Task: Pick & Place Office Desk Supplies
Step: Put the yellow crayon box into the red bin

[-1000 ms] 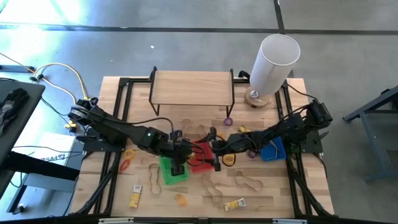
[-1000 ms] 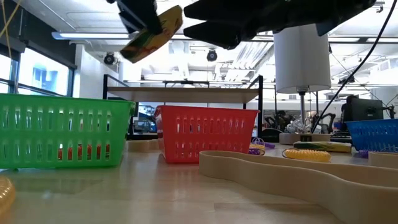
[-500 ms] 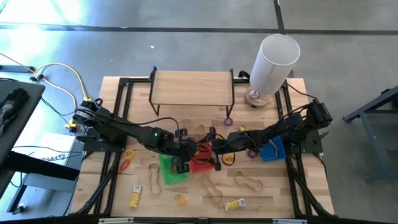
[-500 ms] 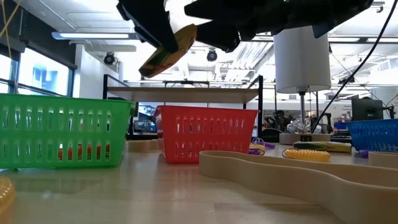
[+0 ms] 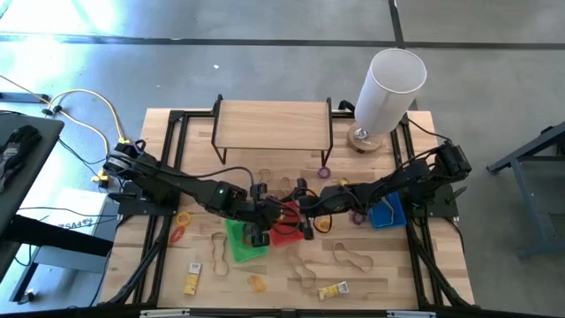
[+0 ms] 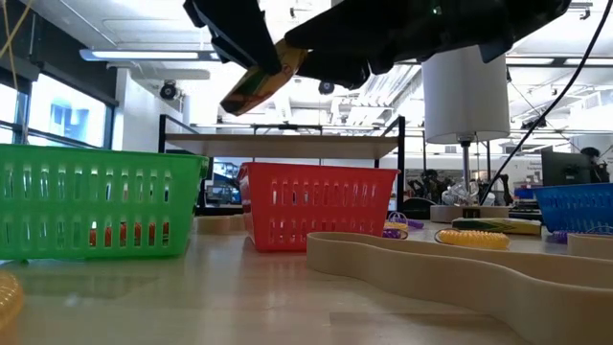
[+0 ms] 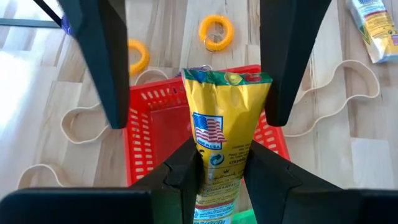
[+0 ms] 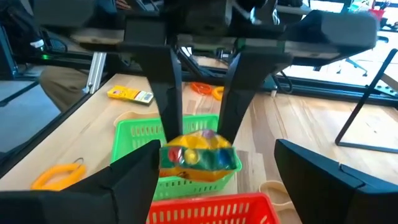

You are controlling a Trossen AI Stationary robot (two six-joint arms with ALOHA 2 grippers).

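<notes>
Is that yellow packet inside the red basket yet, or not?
Not in. The left end effector holds the yellow packet in the air above the red basket, clear of its rim.

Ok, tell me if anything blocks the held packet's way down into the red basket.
Nothing visible does. The left gripper holds the yellow packet above the red basket, whose open top shows below it. The right gripper faces the packet's far end with fingers open on either side, level with the packet, not beneath it.
</notes>
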